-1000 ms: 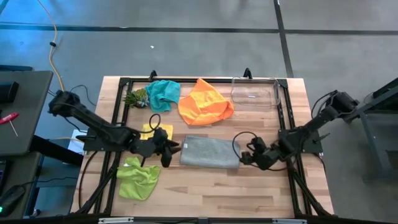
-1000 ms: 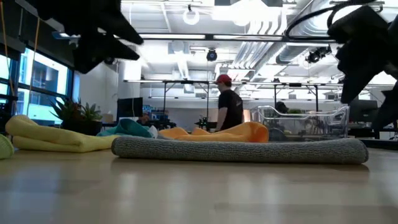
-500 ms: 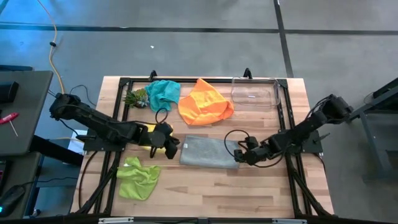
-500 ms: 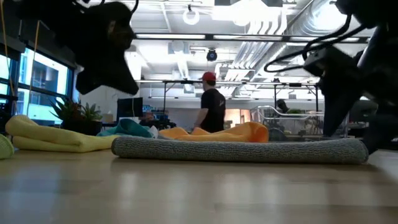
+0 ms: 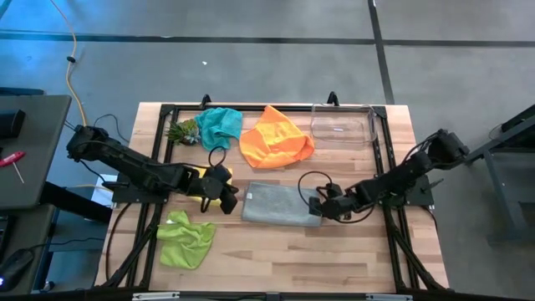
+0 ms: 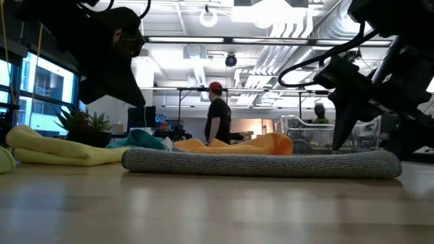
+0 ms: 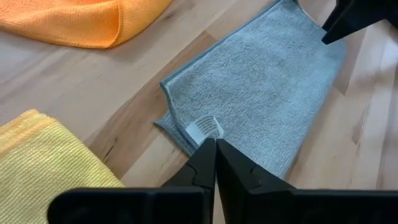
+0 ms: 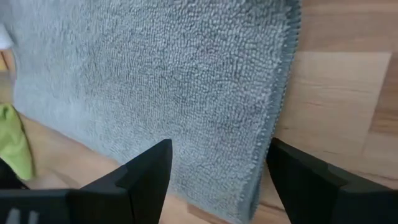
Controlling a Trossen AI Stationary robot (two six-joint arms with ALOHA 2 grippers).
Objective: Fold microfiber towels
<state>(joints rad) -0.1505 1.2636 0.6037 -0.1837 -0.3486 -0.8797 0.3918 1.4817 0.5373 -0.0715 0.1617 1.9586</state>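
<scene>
Hovering at the left end of the folded grey towel [image 5: 282, 204] mid-table, my left gripper [image 5: 227, 199] has its fingers pressed together, holding nothing. My right gripper [image 5: 322, 206] stands wide-jawed over the towel's opposite edge.

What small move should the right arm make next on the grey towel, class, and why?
Probably lower the right gripper and close it on the grey towel's edge. Its fingers stand open, straddling that edge, not yet pinching. The left gripper is shut at the opposite corner, so a right-side grip seems to be the missing piece.
</scene>
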